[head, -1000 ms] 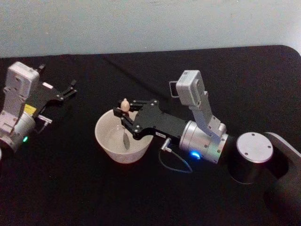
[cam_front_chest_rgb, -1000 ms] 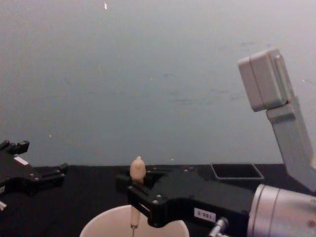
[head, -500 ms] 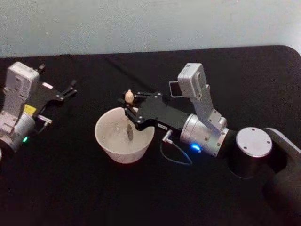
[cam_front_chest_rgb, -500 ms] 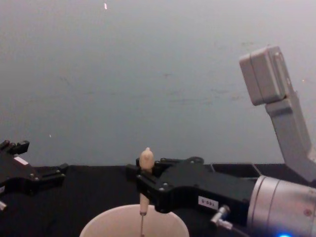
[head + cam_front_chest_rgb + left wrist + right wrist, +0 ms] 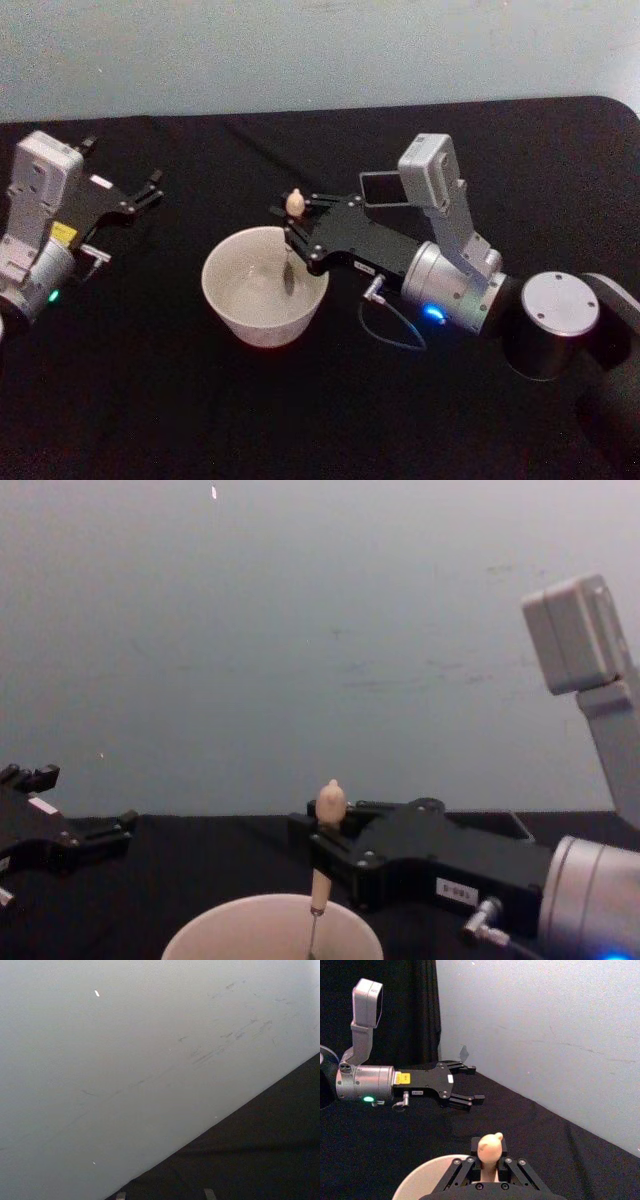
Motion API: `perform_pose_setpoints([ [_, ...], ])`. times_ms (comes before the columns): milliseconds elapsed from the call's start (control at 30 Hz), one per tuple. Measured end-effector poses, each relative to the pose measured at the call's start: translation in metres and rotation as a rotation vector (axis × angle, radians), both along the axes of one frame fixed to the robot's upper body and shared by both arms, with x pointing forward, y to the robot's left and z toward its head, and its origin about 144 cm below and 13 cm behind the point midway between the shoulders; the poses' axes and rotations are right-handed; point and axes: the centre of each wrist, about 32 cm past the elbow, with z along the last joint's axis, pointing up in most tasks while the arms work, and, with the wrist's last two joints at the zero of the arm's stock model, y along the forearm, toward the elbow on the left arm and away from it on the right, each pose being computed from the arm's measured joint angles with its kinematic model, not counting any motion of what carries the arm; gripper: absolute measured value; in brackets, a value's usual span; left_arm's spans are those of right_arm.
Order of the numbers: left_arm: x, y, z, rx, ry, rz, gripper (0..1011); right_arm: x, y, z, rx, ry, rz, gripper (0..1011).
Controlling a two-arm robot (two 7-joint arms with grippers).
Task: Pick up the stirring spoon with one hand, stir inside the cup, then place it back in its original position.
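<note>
Two arms show over the black counter [image 5: 150, 400], and one of them is working. The right arm comes in from the robot's right side, its big round joint low at the edge, the forearm slanting across the counter toward the middle. The silver wrist lies nearly level, with the grey wrist camera standing up above it. The right pincer [image 5: 297, 217] reaches out flat over the far right rim of the cup [image 5: 218, 262] and is clamped on the stirring spoon [image 5: 295, 203], gripping the pale wooden handle just under its rounded knob. In the right wrist view the knob stands up between the two black fingers [image 5: 462, 1172].

The spoon stands close to upright. Its thin metal shaft drops inside the cup near the right wall, with the small bowl down low. Whether the bowl touches the bottom cannot be told.

The cup sits near the middle of the counter, round and cream-white. The dark grey square holder [image 5: 380, 188] stands behind the right wrist, farther back and to the right of the cup, partly hidden by the camera.

The left arm rests at the left side of the counter, well apart from the cup. The left pincer [image 5: 470, 1083] points toward the far wall, its fingers apart and holding nothing.
</note>
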Motion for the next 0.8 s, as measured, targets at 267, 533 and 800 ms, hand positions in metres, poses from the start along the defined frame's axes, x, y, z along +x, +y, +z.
perform_pose_setpoints([
  [267,0.000,0.000,0.000,0.000,0.000,0.000,1001,-0.007,-0.003,0.002,0.012,0.008,0.014,169],
  [533,0.000,0.000,0.000,0.000,0.000,0.000,1001,-0.015,-0.003,0.000,0.011,0.028,0.041,169],
  [800,0.000,0.000,0.000,0.000,0.000,0.000,1001,-0.019,0.001,-0.001,0.012,0.036,0.064,169],
])
